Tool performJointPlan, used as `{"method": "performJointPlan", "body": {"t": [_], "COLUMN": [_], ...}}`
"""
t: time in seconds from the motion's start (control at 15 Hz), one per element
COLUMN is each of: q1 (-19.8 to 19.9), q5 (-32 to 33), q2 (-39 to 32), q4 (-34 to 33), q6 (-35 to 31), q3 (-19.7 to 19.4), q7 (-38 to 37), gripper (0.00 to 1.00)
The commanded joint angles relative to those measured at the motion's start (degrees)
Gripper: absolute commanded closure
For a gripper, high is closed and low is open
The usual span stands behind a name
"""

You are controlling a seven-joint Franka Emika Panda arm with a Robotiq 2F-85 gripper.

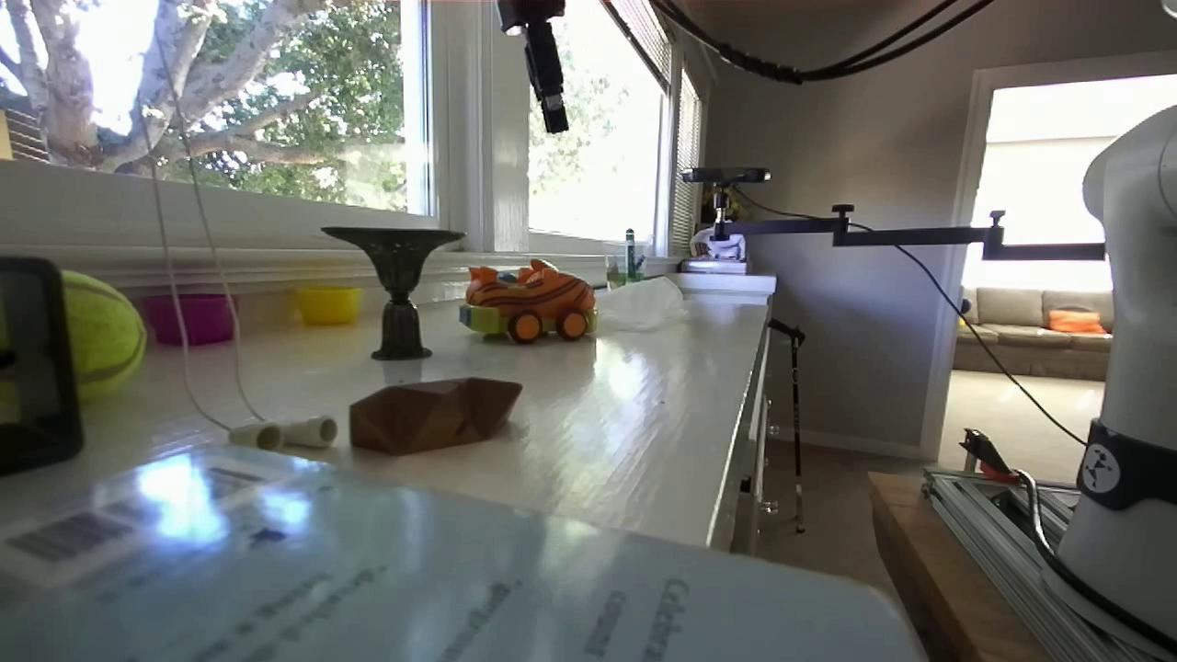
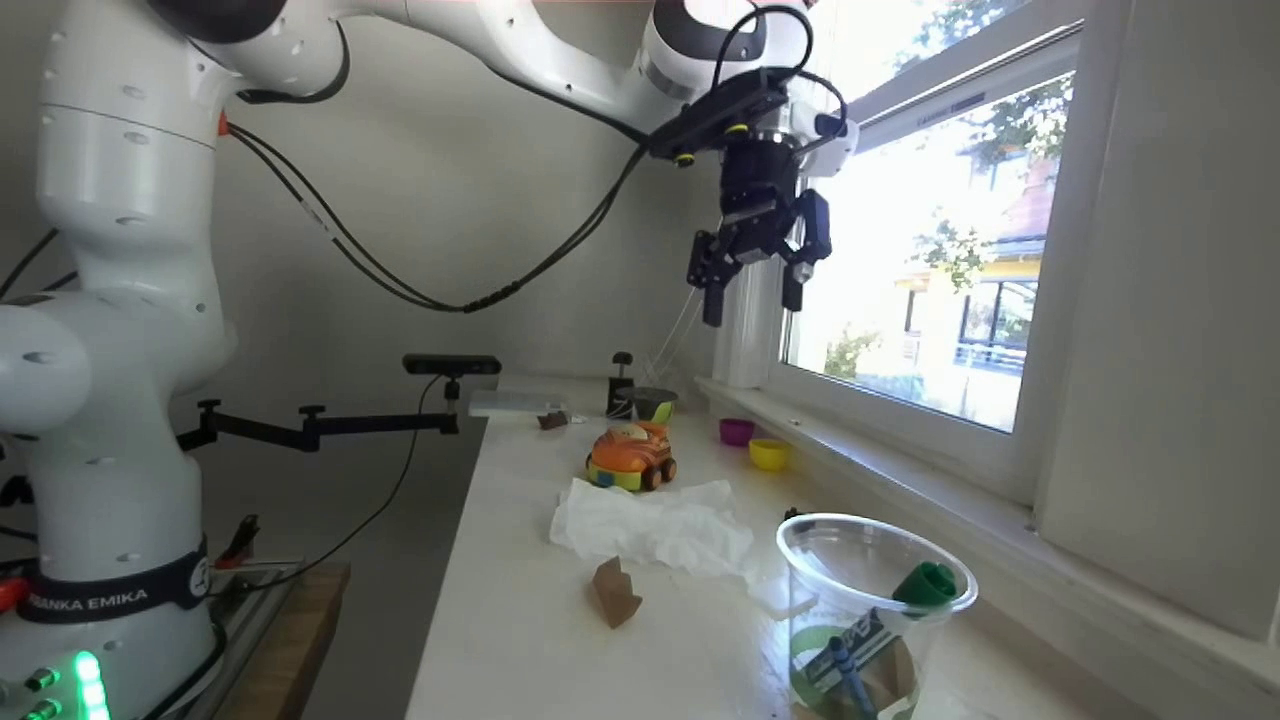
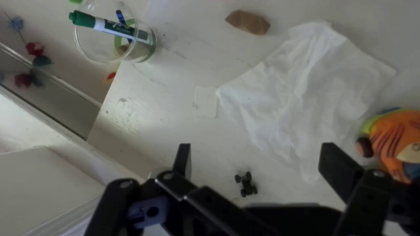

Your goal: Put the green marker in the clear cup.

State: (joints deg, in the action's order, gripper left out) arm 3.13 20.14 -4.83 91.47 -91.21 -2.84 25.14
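The gripper [image 2: 752, 300] hangs high over the counter [image 2: 510, 640], well apart from the cup [image 2: 850, 550] and higher than its rim. Its fingers [image 3: 182, 159] stand wide apart; through the gap, in the wrist view, show the counter and a tiny black toy [image 3: 246, 184] that lies apart from the cup. The marker [image 3: 111, 26] is in the cup, so it too is well apart from the gripper and lower down. It leans at a slant, its green cap [image 2: 925, 585] up at the cup's rim and its other end lower inside. A blue stick [image 3: 120, 18] stands in the cup beside it.

On the counter near the cup lie a brown piece [image 3: 247, 22] and a crumpled white paper [image 3: 295, 95]. The orange car [image 2: 632, 452] is farther from the cup, past the paper. In an exterior view a yellow bowl [image 2: 769, 455] and a purple bowl [image 2: 737, 432] also sit farther from the cup than the paper. Well apart from the cup, in an exterior view, are a dark goblet [image 1: 400, 322], a brown block [image 1: 437, 418] and a ball [image 1: 103, 331].
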Motion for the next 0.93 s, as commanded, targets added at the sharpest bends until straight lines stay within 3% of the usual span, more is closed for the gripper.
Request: {"method": "performJointPlan", "body": {"t": [0.0,0.33,0.67,0.73,0.87], "q1": [1.4,2.0,2.8,2.0,2.3], "q5": [-2.5,-5.9,-15.2,-11.6,-13.1], "q2": [-2.2,-2.0,0.3,-2.7,-2.0], "q4": [1.4,4.2,8.6,4.4,5.8], "q6": [-10.1,-20.2,-31.5,-26.9,-29.5], "q3": [-1.1,-1.6,-1.6,-1.8,-1.8], "q7": [-8.0,-18.3,-20.0,-19.6,-19.6], "gripper": [0.00,0.00,0.00,0.00,0.00]}}
